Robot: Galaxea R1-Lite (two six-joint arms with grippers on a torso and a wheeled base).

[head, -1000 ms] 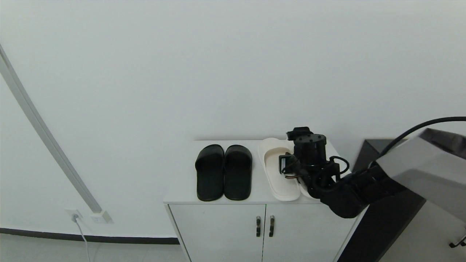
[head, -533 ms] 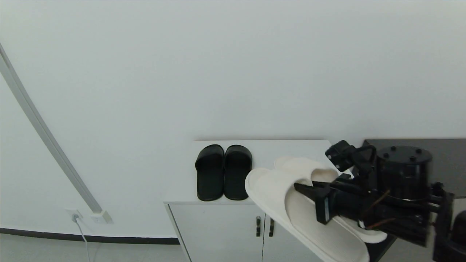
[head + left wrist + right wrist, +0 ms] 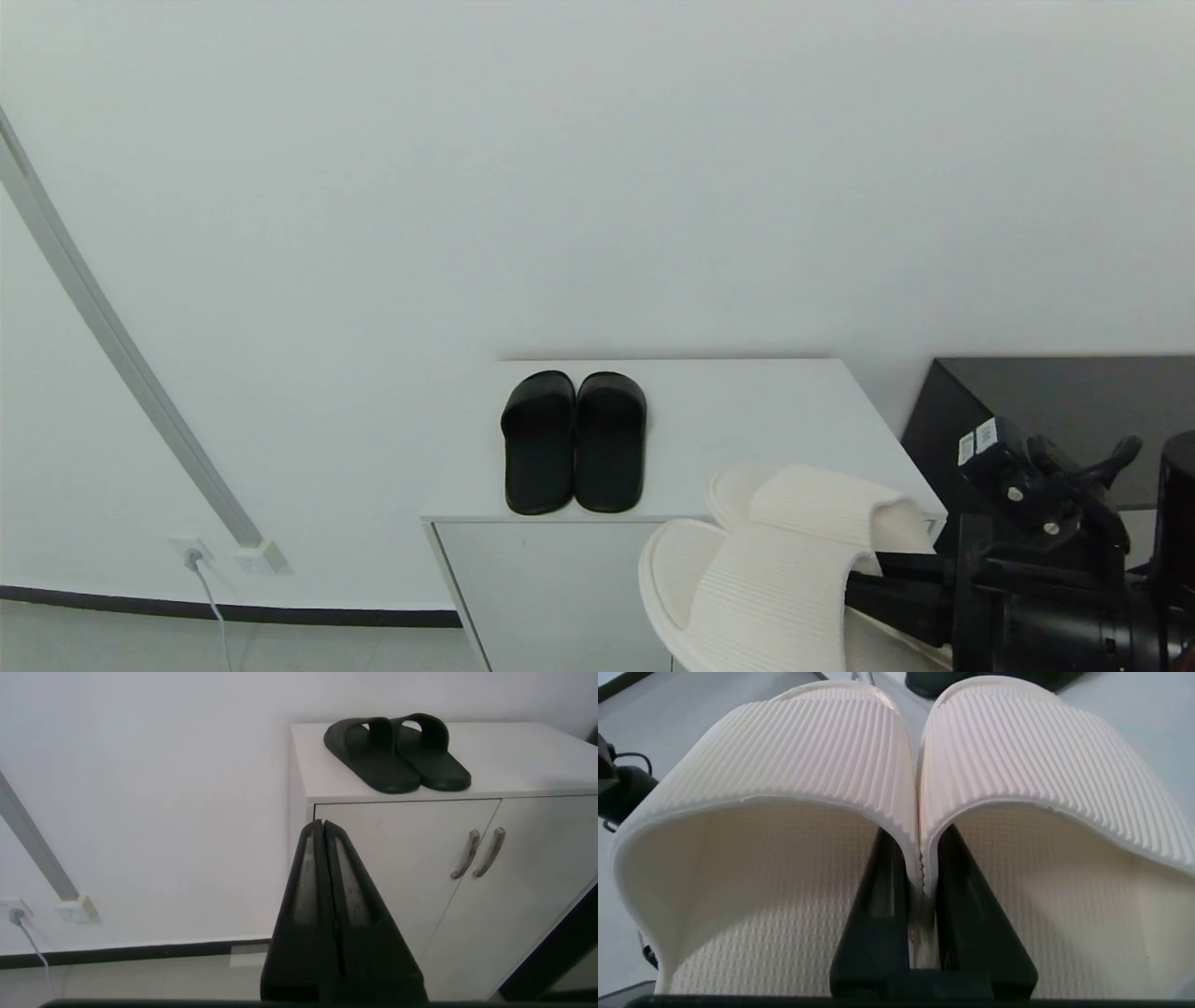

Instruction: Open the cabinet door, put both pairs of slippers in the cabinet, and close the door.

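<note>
White slippers (image 3: 813, 765) clamped side by side in the right end effector (image 3: 913, 891).

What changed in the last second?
The right gripper, clamped on the white slippers, lifted them off the cabinet top and drew them back toward the robot, lower in the head view. The black slippers stayed put on top, and the doors stayed shut.
</note>
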